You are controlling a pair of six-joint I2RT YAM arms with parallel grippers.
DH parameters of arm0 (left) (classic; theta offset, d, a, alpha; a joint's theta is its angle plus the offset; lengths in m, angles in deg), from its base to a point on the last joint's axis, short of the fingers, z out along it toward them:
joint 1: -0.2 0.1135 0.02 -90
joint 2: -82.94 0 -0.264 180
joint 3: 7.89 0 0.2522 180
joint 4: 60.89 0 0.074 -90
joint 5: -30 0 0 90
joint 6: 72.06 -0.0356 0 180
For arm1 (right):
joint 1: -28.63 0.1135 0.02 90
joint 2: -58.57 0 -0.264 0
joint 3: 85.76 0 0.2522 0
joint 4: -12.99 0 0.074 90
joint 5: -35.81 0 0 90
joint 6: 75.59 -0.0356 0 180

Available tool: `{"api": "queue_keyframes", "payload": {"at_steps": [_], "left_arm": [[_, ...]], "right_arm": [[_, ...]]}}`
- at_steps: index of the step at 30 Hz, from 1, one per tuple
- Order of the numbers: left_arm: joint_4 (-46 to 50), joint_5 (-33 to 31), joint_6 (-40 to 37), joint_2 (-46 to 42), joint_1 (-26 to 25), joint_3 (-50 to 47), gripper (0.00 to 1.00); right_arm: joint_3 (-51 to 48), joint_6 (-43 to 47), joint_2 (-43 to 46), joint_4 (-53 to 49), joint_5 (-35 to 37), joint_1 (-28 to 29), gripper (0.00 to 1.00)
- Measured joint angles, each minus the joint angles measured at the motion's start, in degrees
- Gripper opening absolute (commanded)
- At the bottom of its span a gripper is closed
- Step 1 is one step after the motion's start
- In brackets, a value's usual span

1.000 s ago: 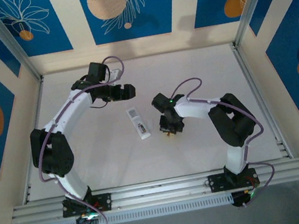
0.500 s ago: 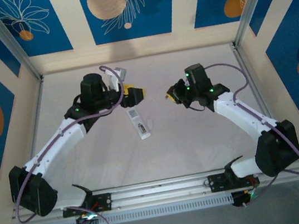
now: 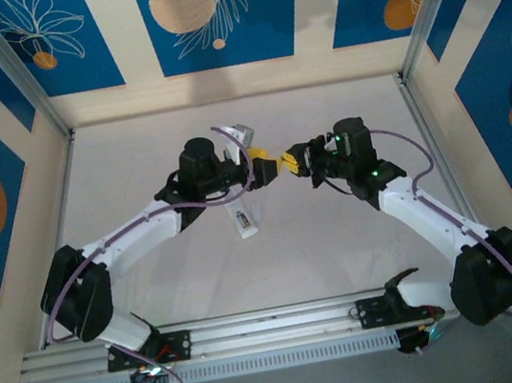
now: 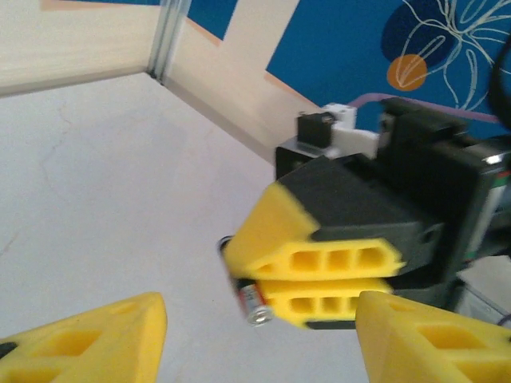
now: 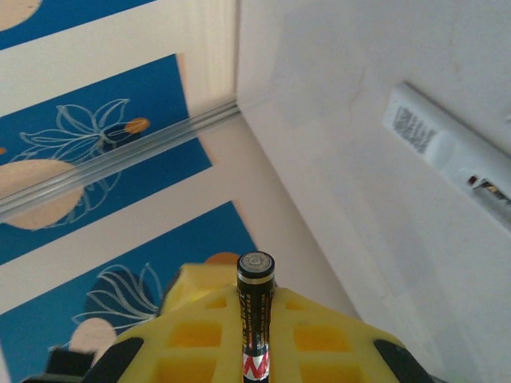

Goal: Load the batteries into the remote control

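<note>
Now both arms have swung together over the table's [image 3: 133, 142] middle — right gripper [image 3: 291, 160] pinching a battery [image 5: 255, 319], left gripper [image 3: 265, 163] spread open facing it — a handover, I'd guess, near the remote control [image 3: 240, 221].

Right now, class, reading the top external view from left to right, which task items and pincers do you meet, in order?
remote control → left pincer → right pincer, which grips a battery.
</note>
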Motion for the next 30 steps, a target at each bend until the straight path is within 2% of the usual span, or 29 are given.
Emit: {"api": "queue_keyframes", "payload": {"at_steps": [8, 19, 21, 22, 27, 30], "left_arm": [[-7.82, 3.37, 0.37, 2.99, -0.26, -0.81, 0.47], [-9.68, 3.72, 0.90, 3.93, -0.28, -0.81, 0.01], [-9.46, 3.65, 0.79, 3.93, -0.24, -0.74, 0.00], [-9.38, 3.67, 0.79, 3.93, -0.24, -0.74, 0.00], [-5.51, 3.67, 0.04, 3.93, 0.13, 0.24, 0.00], [2.29, 3.63, -1.51, 3.80, 1.25, 3.26, 0.00]], "right_arm": [[0.00, -2.69, 0.76, 2.16, 0.02, 0.48, 0.12], [0.00, -2.86, 1.05, 1.77, 1.75, 1.55, 0.12], [0.00, -2.86, 1.05, 1.73, 2.19, 1.66, 0.13], [0.00, -2.89, 1.05, 1.64, 2.27, 1.73, 0.15], [0.87, -1.44, 1.05, -0.26, 1.62, 1.95, 0.42], [3.82, 3.34, 1.14, -5.20, 0.85, 1.22, 0.49]]}}
